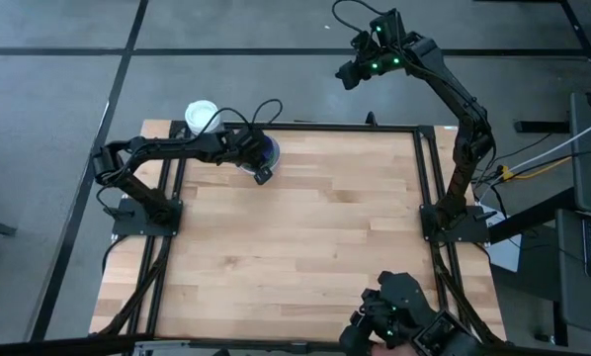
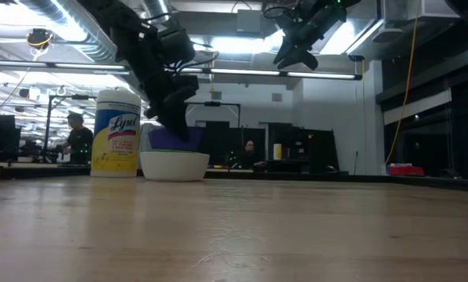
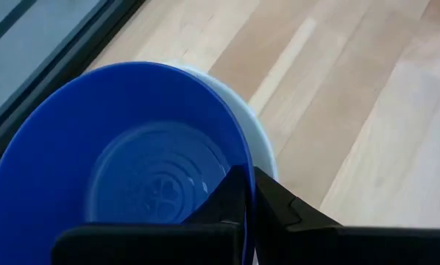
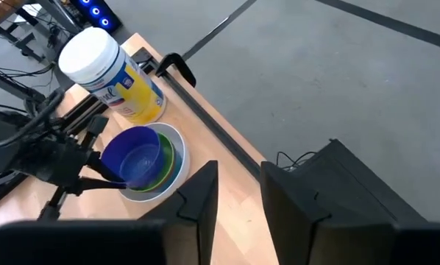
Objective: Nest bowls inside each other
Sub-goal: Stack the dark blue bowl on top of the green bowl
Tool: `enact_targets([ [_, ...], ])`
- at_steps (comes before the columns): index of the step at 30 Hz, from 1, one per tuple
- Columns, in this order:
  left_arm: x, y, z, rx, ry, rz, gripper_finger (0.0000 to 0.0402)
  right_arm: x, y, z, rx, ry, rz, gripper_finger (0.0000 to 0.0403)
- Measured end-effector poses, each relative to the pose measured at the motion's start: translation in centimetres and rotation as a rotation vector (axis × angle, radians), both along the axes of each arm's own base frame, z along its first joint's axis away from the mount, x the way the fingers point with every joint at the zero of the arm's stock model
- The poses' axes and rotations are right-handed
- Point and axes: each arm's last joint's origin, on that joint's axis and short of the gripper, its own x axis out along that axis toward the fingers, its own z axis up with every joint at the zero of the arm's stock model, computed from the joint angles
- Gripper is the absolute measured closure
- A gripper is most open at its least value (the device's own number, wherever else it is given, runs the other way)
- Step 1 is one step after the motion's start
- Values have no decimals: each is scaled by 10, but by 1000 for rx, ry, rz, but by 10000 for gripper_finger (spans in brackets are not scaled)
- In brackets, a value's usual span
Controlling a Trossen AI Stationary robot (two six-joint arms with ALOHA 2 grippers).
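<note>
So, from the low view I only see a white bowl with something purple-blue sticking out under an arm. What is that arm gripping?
Observer: The left gripper is shut on the dark blue bowl, pinching its rim with one finger inside and one outside.
Operator: Anything else in the white bowl?
Observer: Yes, a green bowl sits in the white bowl, with the dark blue one on top.
Operator: And the other arm?
Observer: The right gripper is open and empty, raised beyond the far edge of the table.
</note>
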Motion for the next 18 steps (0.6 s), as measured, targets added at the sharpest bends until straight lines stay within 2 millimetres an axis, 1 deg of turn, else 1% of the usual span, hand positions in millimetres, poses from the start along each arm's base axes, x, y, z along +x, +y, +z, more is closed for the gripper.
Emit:
enact_targets([
  [5,-4,1,-8,-5,-2,4,399,0,0,0,1,0,0,291],
  [8,-4,3,-8,2,-14,0,399,0,0,0,10,-6,0,285],
  [14,-9,14,-7,19,-33,12,399,2,0,2,13,-32,3,276],
  [18,-10,19,-11,-12,-31,10,399,2,0,2,15,-35,5,278],
])
